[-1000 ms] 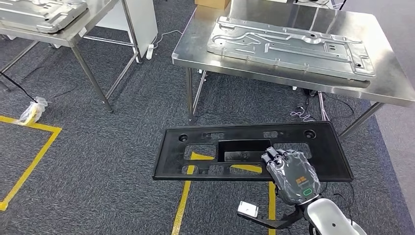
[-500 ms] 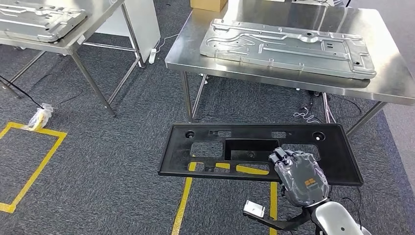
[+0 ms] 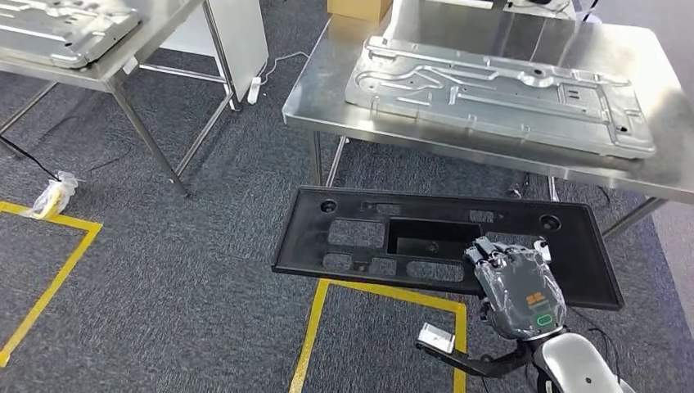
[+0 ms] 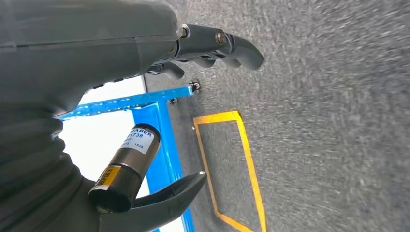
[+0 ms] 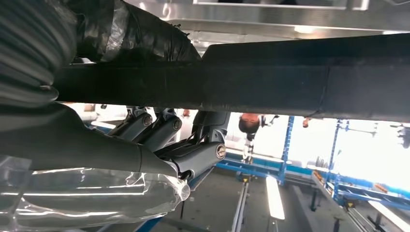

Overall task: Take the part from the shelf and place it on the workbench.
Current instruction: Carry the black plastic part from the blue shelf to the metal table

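A: Where do we see the panel (image 3: 425,246)?

B: We see the black panel held level over the carpet (image 3: 180,246), just before the steel table (image 3: 655,172). Our right hand (image 3: 517,282) clasps its near edge.

A: And our left hand (image 4: 121,43)?

B: It holds nothing, thumb and fingers (image 4: 232,43) set apart above the yellow tape (image 4: 241,159).
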Robot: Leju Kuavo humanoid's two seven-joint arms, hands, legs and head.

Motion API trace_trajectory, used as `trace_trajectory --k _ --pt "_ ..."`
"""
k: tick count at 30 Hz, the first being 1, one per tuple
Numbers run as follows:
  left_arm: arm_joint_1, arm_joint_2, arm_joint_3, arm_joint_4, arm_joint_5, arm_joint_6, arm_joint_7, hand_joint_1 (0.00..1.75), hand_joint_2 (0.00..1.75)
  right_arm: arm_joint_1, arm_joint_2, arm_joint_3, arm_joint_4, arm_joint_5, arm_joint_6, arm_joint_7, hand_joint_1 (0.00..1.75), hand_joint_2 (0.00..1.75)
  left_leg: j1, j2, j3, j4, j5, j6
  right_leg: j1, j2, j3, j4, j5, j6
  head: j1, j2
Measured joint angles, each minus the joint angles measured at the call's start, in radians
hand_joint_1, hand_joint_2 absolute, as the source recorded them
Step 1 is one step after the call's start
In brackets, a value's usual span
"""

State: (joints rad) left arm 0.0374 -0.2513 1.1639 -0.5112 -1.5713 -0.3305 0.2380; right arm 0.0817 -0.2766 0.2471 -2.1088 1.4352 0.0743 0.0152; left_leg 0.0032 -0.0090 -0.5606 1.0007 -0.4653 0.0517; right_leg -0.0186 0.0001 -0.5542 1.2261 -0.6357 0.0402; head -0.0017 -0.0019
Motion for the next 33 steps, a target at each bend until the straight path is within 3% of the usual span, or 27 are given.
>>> trace_trajectory --k 2,3,4,7,8,9,11,12,14,16,17,18,19,20,23,24,26,27,29,30,31,33 --pt "0.000 -0.002 0.000 0.000 0.000 0.000 0.000 0.00 1.75 0.002 0.001 -0.008 0.000 -0.002 0.000 -0.001 1.75 1.75 0.000 -0.003 0.029 -0.001 -0.023 -0.001 -0.002 0.000 -0.071 0.058 -0.056 0.000 0.000 0.000" --pt "0.001 -0.003 0.000 0.000 0.000 0.000 0.000 0.00 1.75 0.003 0.001 -0.011 0.000 -0.003 0.000 -0.002 1.75 1.75 0.001 -0.005 0.048 -0.001 -0.037 -0.002 -0.003 0.000 -0.088 0.044 -0.060 0.001 0.001 0.000" --pt "0.001 -0.004 0.000 0.000 0.000 0.000 0.000 0.00 1.75 0.003 0.001 -0.015 0.000 -0.004 0.000 -0.002 1.75 1.75 0.001 -0.007 0.069 -0.001 -0.051 -0.005 -0.004 -0.001 -0.094 0.005 -0.038 0.001 0.001 0.000" --pt "0.004 -0.005 0.001 -0.001 0.000 0.000 0.000 0.00 1.75 0.007 0.002 -0.024 0.001 -0.007 0.001 -0.003 1.75 1.75 0.002 -0.009 0.115 -0.002 -0.096 -0.018 -0.003 -0.004 -0.098 -0.139 0.150 -0.004 0.001 0.000" --pt "0.004 -0.006 0.002 -0.002 0.000 -0.001 0.000 0.00 1.75 0.009 0.004 -0.026 0.000 -0.007 0.001 -0.004 1.75 1.75 0.001 -0.009 0.120 -0.005 -0.106 -0.025 0.001 -0.005 -0.100 -0.162 0.193 -0.010 0.000 0.000" --pt "0.003 -0.006 0.003 -0.003 0.000 -0.001 0.001 0.00 1.75 0.010 0.006 -0.026 -0.001 -0.008 0.002 -0.005 1.75 1.75 0.001 -0.010 0.127 -0.006 -0.109 -0.031 0.004 -0.005 -0.101 -0.167 0.206 -0.019 0.000 0.000" --pt "-0.002 -0.007 0.004 -0.006 0.000 -0.001 0.001 0.00 1.75 0.010 0.009 -0.027 -0.009 -0.008 0.002 -0.007 1.75 1.75 0.002 -0.009 0.126 0.012 -0.101 -0.043 0.005 -0.001 -0.083 -0.180 0.193 -0.035 -0.001 0.000" --pt "-0.003 -0.008 0.004 -0.008 0.000 -0.001 0.001 0.00 1.75 0.010 0.011 -0.028 -0.012 -0.008 0.002 -0.007 1.75 1.75 0.003 -0.007 0.112 0.050 -0.089 -0.047 0.004 -0.001 -0.067 -0.188 0.185 -0.043 -0.002 0.000" --pt "-0.007 -0.008 0.007 -0.008 0.000 0.000 0.001 0.00 1.75 0.012 0.015 -0.029 -0.016 -0.008 0.002 -0.008 1.75 1.75 0.005 -0.003 0.040 0.170 -0.087 -0.056 0.002 -0.001 -0.029 -0.204 0.167 -0.055 -0.003 0.000" --pt "-0.008 -0.008 0.012 -0.009 0.000 0.000 0.001 0.00 1.75 0.016 0.018 -0.034 -0.017 -0.008 0.002 -0.008 1.75 1.75 0.006 0.000 -0.056 0.282 -0.143 -0.062 0.002 -0.001 0.007 -0.212 0.143 -0.060 -0.003 0.000" --pt "-0.006 -0.008 0.014 -0.009 0.000 -0.001 0.002 0.00 1.75 0.019 0.019 -0.038 -0.019 -0.008 0.002 -0.009 1.75 1.75 0.006 0.001 -0.094 0.305 -0.177 -0.063 0.002 0.001 0.027 -0.214 0.128 -0.060 -0.003 0.000" --pt "-0.005 -0.009 0.017 -0.009 0.000 -0.001 0.002 0.00 1.75 0.022 0.021 -0.042 -0.021 -0.008 0.001 -0.009 1.75 1.75 0.006 0.001 -0.119 0.302 -0.196 -0.062 0.002 0.003 0.048 -0.214 0.113 -0.060 -0.003 0.000" --pt "-0.003 -0.009 0.020 -0.009 0.000 -0.001 0.002 0.00 1.75 0.024 0.022 -0.047 -0.023 -0.008 0.001 -0.009 1.75 1.75 0.006 0.001 -0.131 0.273 -0.191 -0.059 0.002 0.004 0.070 -0.215 0.097 -0.058 -0.003 0.000" --pt "-0.001 -0.009 0.023 -0.009 0.000 -0.001 0.002 0.00 1.75 0.026 0.024 -0.052 -0.024 -0.008 0.001 -0.009 1.75 1.75 0.005 0.002 -0.137 0.225 -0.155 -0.054 0.003 0.005 0.091 -0.215 0.080 -0.056 -0.003 0.000" --pt "0.006 -0.008 0.031 -0.010 0.000 -0.001 0.001 0.00 1.75 0.032 0.028 -0.068 -0.023 -0.009 0.002 -0.009 1.75 1.75 -0.005 0.001 -0.145 0.083 0.045 -0.035 0.008 0.010 0.134 -0.216 0.033 -0.043 -0.002 0.000" --pt "0.007 -0.008 0.033 -0.010 0.000 -0.001 0.001 0.00 1.75 0.035 0.031 -0.074 -0.023 -0.010 0.002 -0.009 1.75 1.75 -0.007 0.000 -0.145 0.062 0.078 -0.030 0.010 0.012 0.147 -0.219 0.023 -0.037 -0.001 0.000" --pt "0.005 -0.010 0.034 -0.010 0.000 0.000 0.001 0.00 1.75 0.036 0.035 -0.085 -0.026 -0.012 0.002 -0.009 1.75 1.75 -0.006 -0.001 -0.122 0.049 0.074 -0.021 0.011 0.013 0.157 -0.203 0.031 -0.026 -0.001 0.000" --pt "0.003 -0.011 0.035 -0.010 0.000 0.000 0.000 0.00 1.75 0.036 0.037 -0.092 -0.028 -0.014 0.002 -0.009 1.75 1.75 -0.003 -0.001 -0.106 0.040 0.067 -0.014 0.009 0.012 0.141 -0.163 0.050 -0.021 0.000 0.000" --pt "-0.001 -0.012 0.039 -0.010 0.000 0.001 -0.001 0.00 1.75 0.036 0.038 -0.107 -0.030 -0.018 0.002 -0.009 1.75 1.75 0.001 -0.002 -0.067 0.024 0.051 -0.005 0.006 0.008 0.061 -0.034 0.068 -0.014 0.002 0.000" --pt "-0.003 -0.012 0.041 -0.011 0.000 0.001 -0.002 0.00 1.75 0.036 0.039 -0.114 -0.030 -0.020 0.002 -0.009 1.75 1.75 0.000 -0.003 -0.048 0.019 0.040 -0.002 0.006 0.007 0.013 0.026 0.051 -0.010 0.003 0.000" --pt "-0.004 -0.012 0.042 -0.011 0.000 0.001 -0.002 0.00 1.75 0.037 0.039 -0.120 -0.030 -0.023 0.003 -0.009 1.75 1.75 0.001 -0.004 -0.029 0.015 0.027 -0.002 0.005 0.006 -0.031 0.065 0.010 -0.006 0.003 0.000" --pt "-0.004 -0.013 0.046 -0.011 0.000 0.001 -0.002 0.00 1.75 0.040 0.039 -0.130 -0.030 -0.027 0.004 -0.009 1.75 1.75 0.000 -0.007 0.013 0.011 -0.004 -0.003 0.004 0.005 -0.089 0.072 -0.073 -0.001 0.003 0.000"
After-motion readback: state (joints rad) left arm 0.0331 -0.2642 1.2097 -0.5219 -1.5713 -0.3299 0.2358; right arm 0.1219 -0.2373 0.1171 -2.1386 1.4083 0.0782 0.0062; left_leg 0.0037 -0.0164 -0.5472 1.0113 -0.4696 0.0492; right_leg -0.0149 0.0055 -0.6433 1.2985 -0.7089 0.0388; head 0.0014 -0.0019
